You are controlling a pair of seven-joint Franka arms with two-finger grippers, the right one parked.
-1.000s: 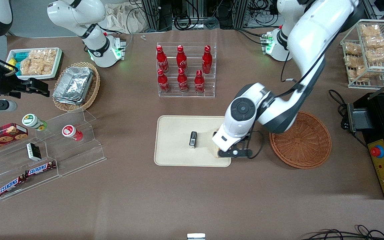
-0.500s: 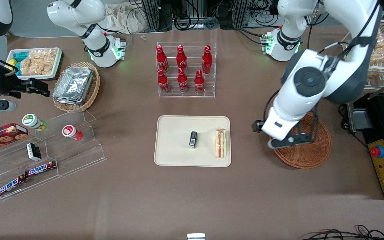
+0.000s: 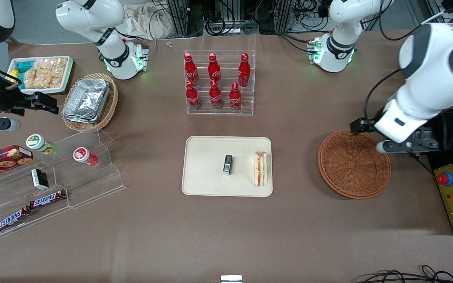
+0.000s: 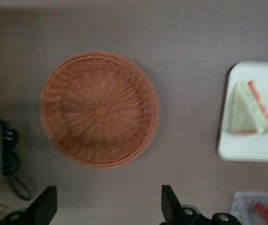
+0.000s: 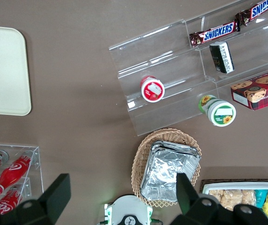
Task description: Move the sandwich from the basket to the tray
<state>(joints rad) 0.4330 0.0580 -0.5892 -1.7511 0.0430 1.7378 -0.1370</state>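
Sandwich (image 3: 260,169) position: I read it lying on the tray (image 3: 207,184), against the rim at the working arm's end, right of center in the front frame. The wedge rests on its side, with red-orange and green filling layers showing along one edge. A small black object (image 3: 227,164) sits on the same tray, near the sandwich but apart from it.

Basket (image 3: 354,165) position: it lies on the table (image 3: 226,236) toward the working arm's end, well apart from the tray. I see nothing in it; the wrist view confirms bare woven wicker across its floor.

Gripper (image 4: 106,206) status: I have the fingers (image 4: 170,202) spread wide with nothing between them. In the front view the gripper (image 3: 397,146) hangs at the right of the frame, above the table just beside the basket rim, clear of tray and sandwich.

Other items: a clear rack of red bottles (image 3: 214,82) stands at upper center of the front frame, farther from the camera than the tray.
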